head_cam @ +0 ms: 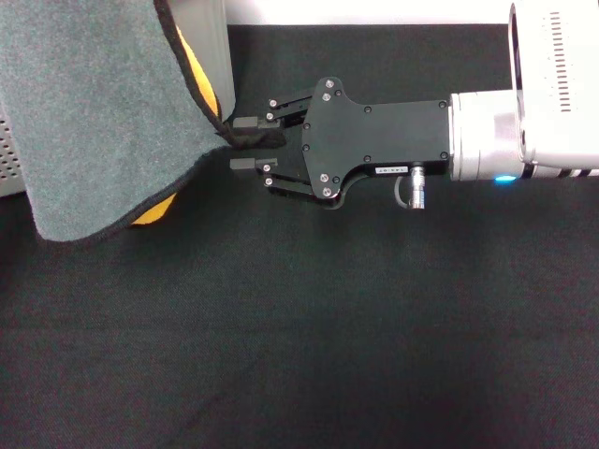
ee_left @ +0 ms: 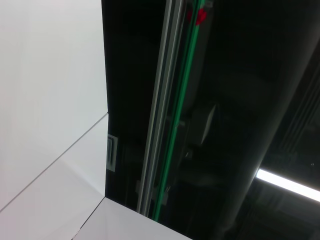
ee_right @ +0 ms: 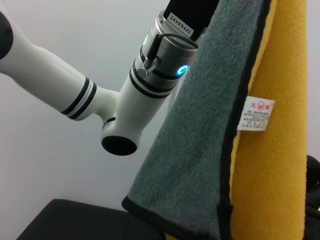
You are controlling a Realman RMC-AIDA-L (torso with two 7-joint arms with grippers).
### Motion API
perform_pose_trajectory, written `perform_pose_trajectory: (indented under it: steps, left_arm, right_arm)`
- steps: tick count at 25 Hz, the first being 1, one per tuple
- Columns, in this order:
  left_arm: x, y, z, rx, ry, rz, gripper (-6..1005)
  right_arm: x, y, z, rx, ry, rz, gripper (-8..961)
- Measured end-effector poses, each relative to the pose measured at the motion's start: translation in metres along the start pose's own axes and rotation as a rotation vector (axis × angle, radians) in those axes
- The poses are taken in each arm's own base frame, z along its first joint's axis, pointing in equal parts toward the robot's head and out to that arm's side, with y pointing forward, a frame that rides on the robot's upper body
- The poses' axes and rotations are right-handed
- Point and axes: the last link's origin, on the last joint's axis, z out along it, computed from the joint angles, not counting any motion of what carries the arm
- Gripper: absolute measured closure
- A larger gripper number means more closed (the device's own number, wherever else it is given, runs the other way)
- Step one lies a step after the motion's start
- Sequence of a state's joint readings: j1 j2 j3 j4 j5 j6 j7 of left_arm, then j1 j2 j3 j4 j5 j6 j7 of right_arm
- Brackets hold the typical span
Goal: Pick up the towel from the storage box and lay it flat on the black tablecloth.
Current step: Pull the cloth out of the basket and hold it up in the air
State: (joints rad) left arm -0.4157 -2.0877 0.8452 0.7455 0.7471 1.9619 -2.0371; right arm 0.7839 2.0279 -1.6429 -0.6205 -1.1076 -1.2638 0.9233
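Now the right gripper point(head_cam: 251, 148), fingers a little apart, should pinch the hanging towel point(head_cam: 94, 112) edge at upper left firmly, then pull it flat over the black tablecloth point(head_cam: 374, 327).

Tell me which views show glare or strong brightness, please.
Head view: even light, matte plain black tablecloth without glare, only the white arm near the right gripper and the white strip along the top edge are bright. Left wrist view: bright white panels at left, dark at right with one bright light strip. Right wrist view: bright pale background behind the grey-green fleecy towel.
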Motion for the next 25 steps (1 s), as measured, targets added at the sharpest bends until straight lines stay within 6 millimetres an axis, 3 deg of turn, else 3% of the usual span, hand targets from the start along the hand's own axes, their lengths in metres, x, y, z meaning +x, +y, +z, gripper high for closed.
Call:
perform_pose_trajectory:
  steps: [17, 25]
  left_arm:
    - [0.0004, 0.0002, -0.0001, -0.001, 0.002, 0.002, 988]
    - [0.0006, 0.0003, -0.0002, -0.001, 0.003, 0.004, 988]
  right_arm:
    - [-0.0019, -0.0002, -0.0006, 0.000, -0.005, -0.009, 695]
    - [-0.0019, 0.0000, -0.0003, -0.004, -0.003, -0.025, 728]
